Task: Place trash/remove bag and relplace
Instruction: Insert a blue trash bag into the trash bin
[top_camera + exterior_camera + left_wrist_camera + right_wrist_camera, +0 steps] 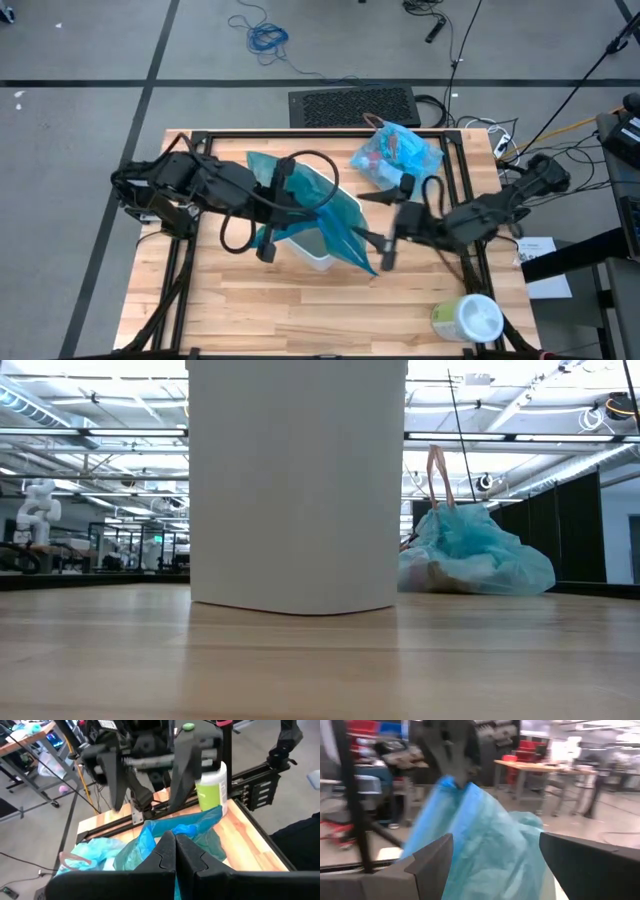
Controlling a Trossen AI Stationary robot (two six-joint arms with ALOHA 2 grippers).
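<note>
A white bin (318, 252) stands mid-table; it fills the low view (297, 480). A darker teal plastic bag (335, 215) is draped over it. My left gripper (303, 205) is shut on this bag above the bin. My right gripper (384, 250) is open at the bag's right end, with plastic between its spread fingers (495, 855); I cannot tell whether they touch it. The light-blue bag (397, 152), filled with trash, rests on its base at the table's far right and also shows in the low view (470, 555). My left gripper pinches a bunched fold of the teal bag's upper part (167, 827) between its two shut fingers. The fingers come from the table's left. The plastic spreads slack beyond the fingertips, over the bin.
A white-and-green wipes tub (467, 318) lies at the near right corner and also shows in the left wrist view (212, 787). Black frame rails (455, 160) run along the table's edges. Bare wood lies in front of the bin.
</note>
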